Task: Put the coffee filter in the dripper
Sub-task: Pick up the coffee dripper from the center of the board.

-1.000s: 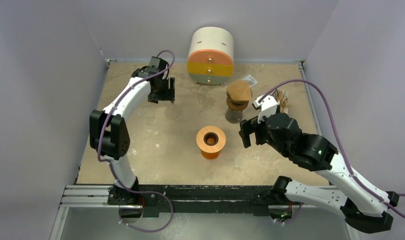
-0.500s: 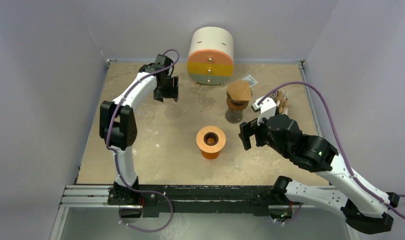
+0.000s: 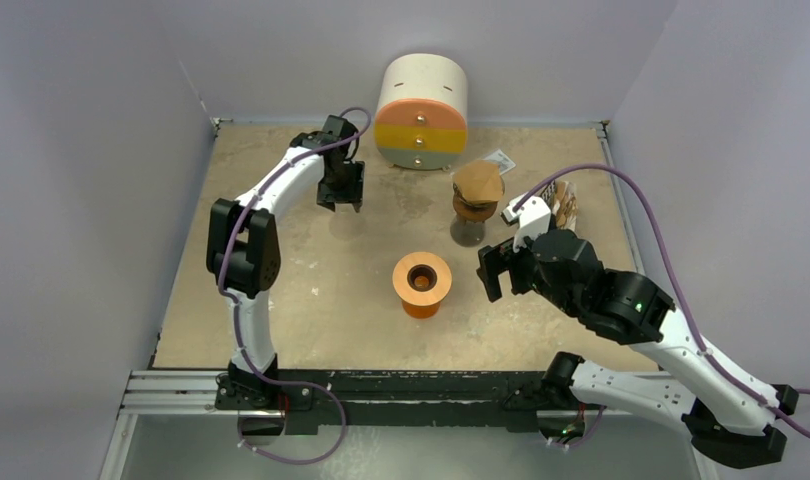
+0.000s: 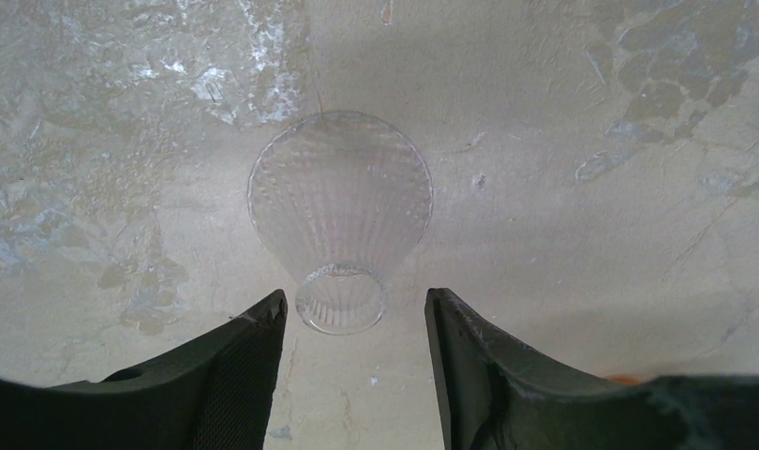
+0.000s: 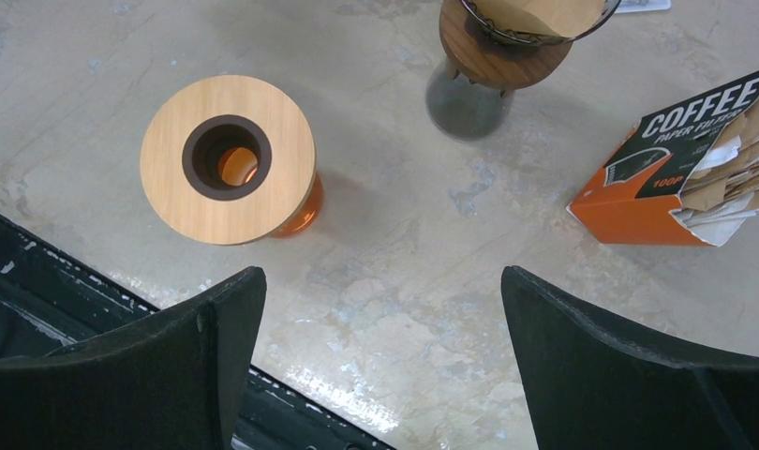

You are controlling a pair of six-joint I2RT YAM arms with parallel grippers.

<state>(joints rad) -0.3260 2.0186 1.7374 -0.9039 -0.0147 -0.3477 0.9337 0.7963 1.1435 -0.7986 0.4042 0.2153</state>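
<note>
The left gripper (image 4: 357, 300) is found part-open with nothing held; the neck of a clear ribbed dripper (image 4: 340, 211), standing on the table (image 4: 591, 234), is seen between its fingers. The left arm is stretched to the far side, wrist turned down. The right gripper (image 5: 383, 277) is spread wide and empty beside the orange stand (image 5: 228, 159). A brown coffee filter (image 3: 478, 182) is seated atop the carafe (image 5: 465, 103). Against the earlier frames, the left gripper is noted further right and narrower; the right arm is unmoved.

Coffee filter (image 5: 540, 14) cropped above, box (image 5: 657, 178) cropped right
</note>
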